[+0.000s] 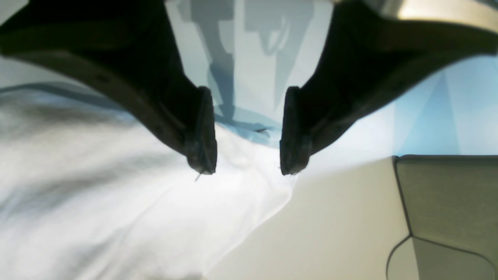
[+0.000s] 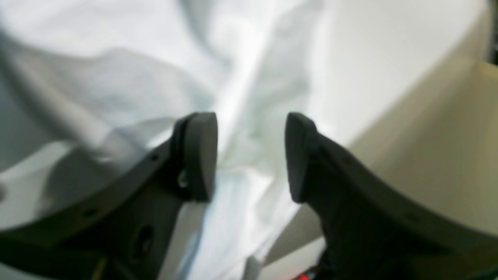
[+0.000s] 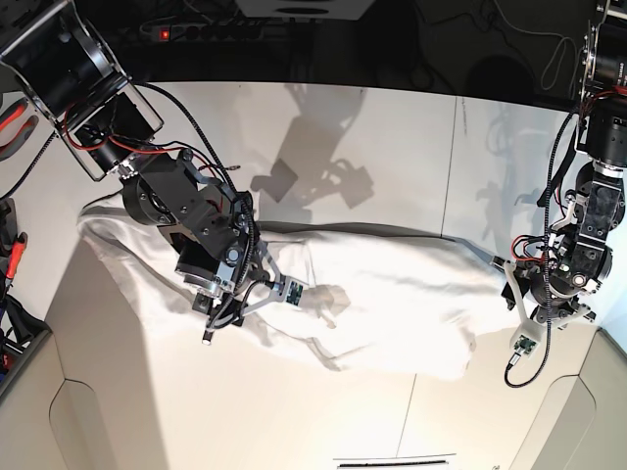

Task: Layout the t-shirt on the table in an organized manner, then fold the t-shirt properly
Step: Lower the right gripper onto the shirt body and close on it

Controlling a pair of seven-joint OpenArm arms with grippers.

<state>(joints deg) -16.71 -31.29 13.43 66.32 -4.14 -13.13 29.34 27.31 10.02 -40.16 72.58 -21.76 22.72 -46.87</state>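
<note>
The white t-shirt (image 3: 392, 304) lies crumpled in a long band across the table (image 3: 392, 147), plain side up, with no print showing. My right gripper (image 3: 223, 311) hovers over the shirt's left part. In its wrist view the right gripper (image 2: 249, 128) is open, with rumpled t-shirt (image 2: 116, 77) cloth lying below and between the fingers but not pinched. My left gripper (image 3: 511, 294) is at the shirt's right end. Its wrist view shows the left gripper (image 1: 247, 169) open just above the edge of the t-shirt (image 1: 116, 202), holding nothing.
A rounded cut-out (image 1: 447, 210) in the table (image 1: 342, 217) sits close to the left gripper, and another (image 3: 88, 421) is at the front left. A thin seam (image 3: 453, 176) crosses the tabletop. Cables and a power strip (image 3: 196, 32) run along the dark back edge.
</note>
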